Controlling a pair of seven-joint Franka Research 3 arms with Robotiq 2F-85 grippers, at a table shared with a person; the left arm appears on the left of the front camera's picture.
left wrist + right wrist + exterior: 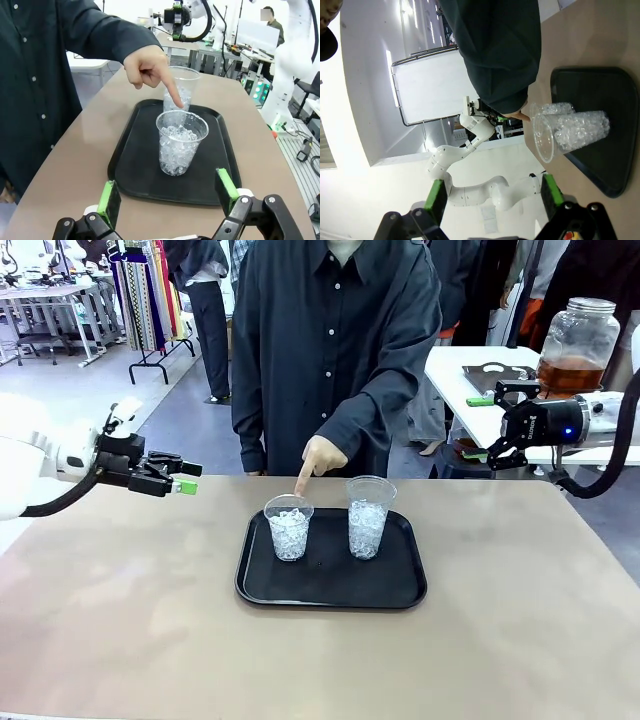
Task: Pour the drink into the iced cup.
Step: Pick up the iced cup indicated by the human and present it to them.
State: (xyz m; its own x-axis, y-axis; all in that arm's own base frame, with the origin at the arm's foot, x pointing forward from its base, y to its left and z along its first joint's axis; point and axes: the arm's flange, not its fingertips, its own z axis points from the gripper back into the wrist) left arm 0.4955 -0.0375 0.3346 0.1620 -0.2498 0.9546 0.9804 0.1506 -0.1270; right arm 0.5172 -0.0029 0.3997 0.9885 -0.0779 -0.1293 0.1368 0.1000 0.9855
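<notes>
The table (120,620) is bare on the robot's side. Toward its middle lies a black tray (330,588), and two clear cups stand upright on the tray's far half, each partly filled with ice. The left cup (289,528) and the right cup (368,518) are near each other but apart, and the right one stands a little farther back.

A person's hand (320,458) reaches down from across the table, its index finger pointing at the far rim of the left cup. Whether the fingertip touches the rim cannot be told.

The left gripper (188,478) hovers above the table's left side, well apart from the tray, and points toward the cups. In the left wrist view its jaws stand wide apart with nothing between the green pads. The right gripper (483,427) hangs in the air past the table's far right corner, also turned inward. In its own wrist view its jaws are spread wide too, with nothing held.

The person in a dark shirt stands at the far edge, right behind the tray. Farther off on the right, a big glass jar (582,325) stands on a white side table (450,370). The drink (568,375), an amber-brown liquid, fills the jar's lower part, well away from both cups.
</notes>
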